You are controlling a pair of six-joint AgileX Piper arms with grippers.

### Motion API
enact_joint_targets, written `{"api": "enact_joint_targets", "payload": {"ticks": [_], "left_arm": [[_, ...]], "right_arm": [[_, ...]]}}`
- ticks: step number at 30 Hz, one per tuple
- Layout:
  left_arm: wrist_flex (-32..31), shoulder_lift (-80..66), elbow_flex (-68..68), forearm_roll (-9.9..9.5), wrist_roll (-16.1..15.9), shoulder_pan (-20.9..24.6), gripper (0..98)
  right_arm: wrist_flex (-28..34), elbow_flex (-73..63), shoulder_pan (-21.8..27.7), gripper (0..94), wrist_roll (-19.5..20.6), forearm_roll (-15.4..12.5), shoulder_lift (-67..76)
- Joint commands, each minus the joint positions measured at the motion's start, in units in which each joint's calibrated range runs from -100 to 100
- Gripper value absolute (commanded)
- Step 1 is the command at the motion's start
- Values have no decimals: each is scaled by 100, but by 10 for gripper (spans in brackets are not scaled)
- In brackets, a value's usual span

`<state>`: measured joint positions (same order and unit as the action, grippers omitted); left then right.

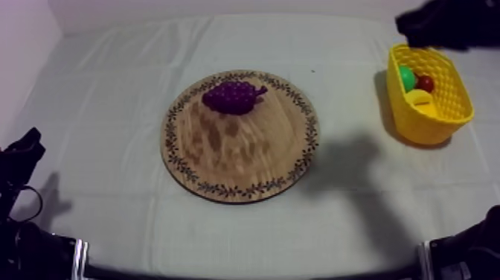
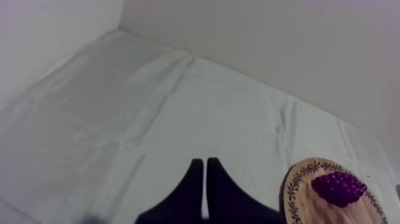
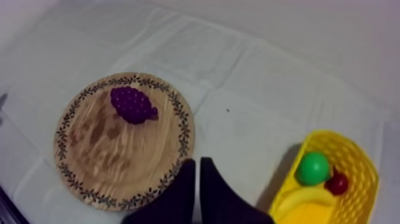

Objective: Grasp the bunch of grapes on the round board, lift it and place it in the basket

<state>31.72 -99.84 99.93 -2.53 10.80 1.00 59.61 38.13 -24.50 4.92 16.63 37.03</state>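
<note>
The bunch of grapes (image 1: 234,97) lies on the round wooden board (image 1: 238,167), on the far part of the board, close to its patterned rim. Nothing else is on the board, so the grapes are easy to reach from above.

The yellow basket (image 1: 449,104) stands to the right of the board, well apart from it. That is where the grapes must go. In it are a banana (image 3: 297,199), a round green fruit (image 3: 313,168) and a small red fruit (image 3: 337,183). They fill part of it, but I think there is room on top.

The right gripper (image 3: 197,164) hangs near the basket, to the right of the board. Its two fingers are pressed together into a thin point and hold nothing. It is the arm nearer the basket, so I guess this job is for it. It must spread its fingers before it goes down on the grapes.

The left gripper (image 2: 204,162) is off the left side of the board, out of the way. Its fingers are also pressed together, with nothing in them.

Only bare cloth (image 1: 350,89) lies between board and basket. The basket wall is tall, so the grapes must go up and over it.
</note>
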Motion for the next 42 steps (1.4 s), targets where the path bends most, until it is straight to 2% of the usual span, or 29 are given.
{"api": "enact_joint_targets", "payload": {"ticks": [1,10,20,28,31,38,42], "left_arm": [[-3,2,-4,1,2,-2,0],[-3,2,-4,1,2,-2,0],[-3,2,-4,1,2,-2,0],[-3,2,-4,1,2,-2,0],[-3,2,-4,1,2,-2,0],[-3,2,-4,1,2,-2,0],[-3,2,-4,1,2,-2,0]], "right_arm": [[182,-1482,-16,7,-920,-65,-1221],[973,-3155,-223,7,-2101,-375,-3046],[1637,-4507,-410,7,-2882,-499,-4589],[2294,-5289,-454,15,-3379,-645,-5267],[2435,-5424,-474,87,-3467,-661,-5393],[2650,-5613,-534,421,-3393,-591,-5550],[2730,-5664,-575,578,-3316,-527,-5632]]}}
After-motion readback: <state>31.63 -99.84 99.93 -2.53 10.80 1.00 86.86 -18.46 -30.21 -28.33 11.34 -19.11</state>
